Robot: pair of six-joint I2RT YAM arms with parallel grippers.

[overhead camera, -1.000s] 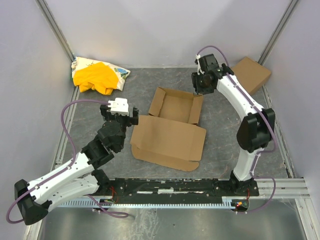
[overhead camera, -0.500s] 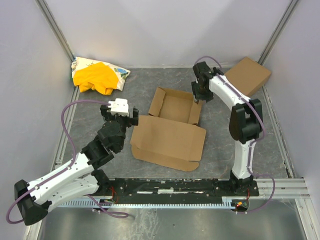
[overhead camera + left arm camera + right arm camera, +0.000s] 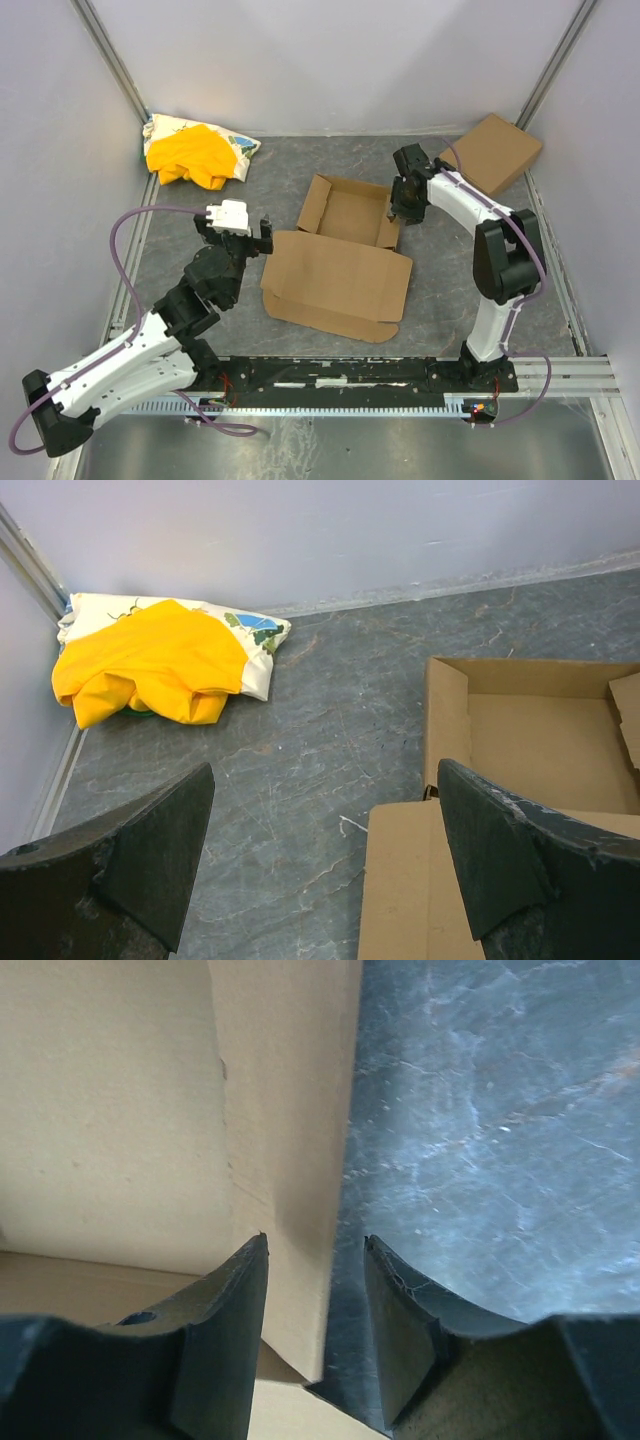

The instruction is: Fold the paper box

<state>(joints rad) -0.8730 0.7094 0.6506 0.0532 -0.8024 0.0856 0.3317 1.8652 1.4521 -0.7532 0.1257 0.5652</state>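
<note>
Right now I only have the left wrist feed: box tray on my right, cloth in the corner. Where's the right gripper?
Observer: The right gripper is down at the right side of the paper box, at the tray end.
Operator: Is it holding anything?
Observer: No. In the right wrist view its fingers straddle the upright side flap, one inside the tray and one over the table. A gap shows beside the outer finger.
Operator: Anything else on that side?
Observer: A second cardboard box sits in the far right corner, beyond that arm.
</note>
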